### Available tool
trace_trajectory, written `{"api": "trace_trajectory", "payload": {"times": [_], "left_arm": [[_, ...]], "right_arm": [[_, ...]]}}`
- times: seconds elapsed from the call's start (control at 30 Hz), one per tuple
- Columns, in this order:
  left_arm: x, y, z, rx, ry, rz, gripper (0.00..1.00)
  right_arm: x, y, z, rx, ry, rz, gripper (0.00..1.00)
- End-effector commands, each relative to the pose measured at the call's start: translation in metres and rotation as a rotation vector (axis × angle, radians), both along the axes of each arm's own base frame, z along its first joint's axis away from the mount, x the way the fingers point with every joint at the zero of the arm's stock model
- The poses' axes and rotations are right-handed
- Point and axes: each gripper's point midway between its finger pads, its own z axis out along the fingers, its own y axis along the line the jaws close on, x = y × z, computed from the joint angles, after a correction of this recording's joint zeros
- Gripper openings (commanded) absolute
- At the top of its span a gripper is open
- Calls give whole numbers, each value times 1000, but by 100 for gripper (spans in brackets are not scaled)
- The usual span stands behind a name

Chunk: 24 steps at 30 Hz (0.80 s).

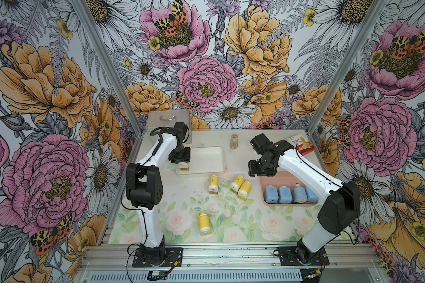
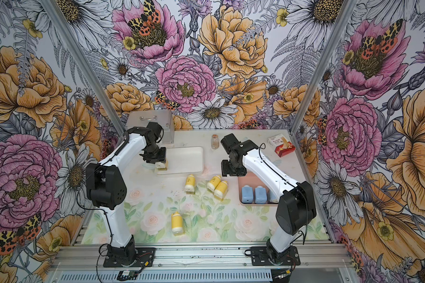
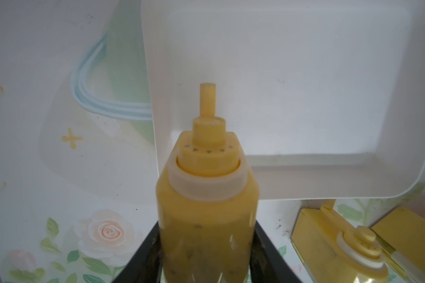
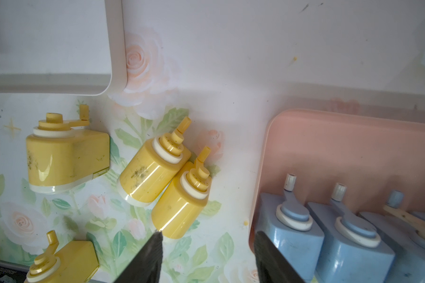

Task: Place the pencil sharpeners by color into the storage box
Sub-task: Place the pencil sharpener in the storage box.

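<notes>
Yellow sort in hand: left gripper point(image 1: 182, 168) clamped on a yellow bottle-shaped plastic pencil sharpener point(image 3: 206, 196), poised over the near corner of the shallow white plastic tray point(image 1: 206, 159). Next move, likely: lower inside the rim, then release. Four loose yellow sharpeners point(image 1: 203, 223) lie on the floral mat point(image 1: 231, 220); light blue sharpeners point(image 1: 284, 194) sit in the pink tray point(image 1: 280, 178), right gripper point(image 4: 207, 237) part-open and empty beside it

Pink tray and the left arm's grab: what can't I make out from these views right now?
- Pink tray, a top view: the right arm covers its right part; only two blue sharpeners show whole there.
- Held yellow sharpener, left wrist view: the bottom edge cuts off its base; in both top views the wrist covers the left pincer.
- Red box: print too small to read.
</notes>
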Motion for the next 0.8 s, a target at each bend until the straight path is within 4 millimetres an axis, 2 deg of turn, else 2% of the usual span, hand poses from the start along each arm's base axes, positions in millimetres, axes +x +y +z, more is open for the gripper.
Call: {"api": "trace_trajectory", "payload": {"times": [0.0,0.77], "left_arm": [[13,-1,9,-27,-35,2,44],[12,16,-21,18,33,27,44]], "right_arm": [[4,5,6,16,-32,-2,61],[2,8,-2,17,-24,6,61]]}}
